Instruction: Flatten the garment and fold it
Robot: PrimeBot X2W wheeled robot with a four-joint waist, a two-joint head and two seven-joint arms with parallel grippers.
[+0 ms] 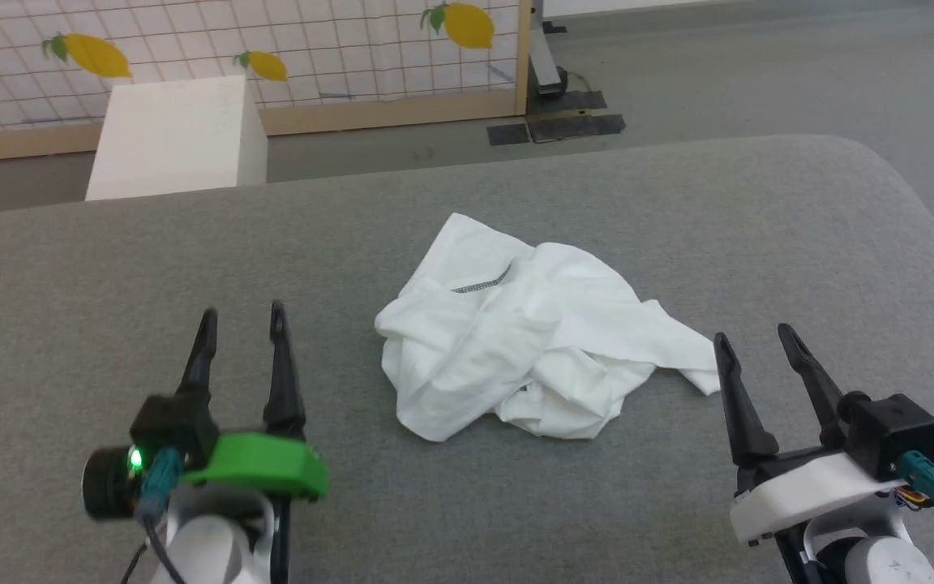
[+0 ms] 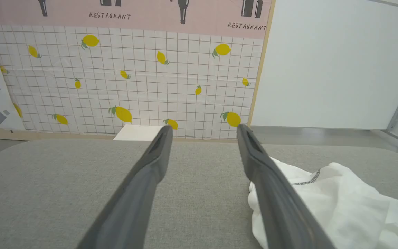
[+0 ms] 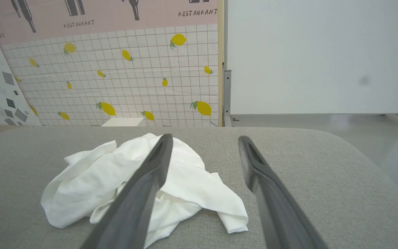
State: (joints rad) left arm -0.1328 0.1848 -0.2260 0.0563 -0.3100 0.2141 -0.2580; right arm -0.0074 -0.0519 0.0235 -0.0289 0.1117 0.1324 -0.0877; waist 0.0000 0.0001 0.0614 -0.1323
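End effectors (image 1: 242, 310) (image 1: 751, 332) agape either side of garment (image 1: 516, 349)

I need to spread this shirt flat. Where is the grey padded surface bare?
Bare: the grey padded surface left of the crumpled white shirt, around the open left gripper, and beyond the shirt to the far edge. Crowded: its trailing corner nearly reaches the open right gripper.

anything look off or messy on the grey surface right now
Only the garment: it lies crumpled in a heap in the middle of the grey surface, folds bunched over one another, one flap trailing toward the right gripper. No tear or stain shows.
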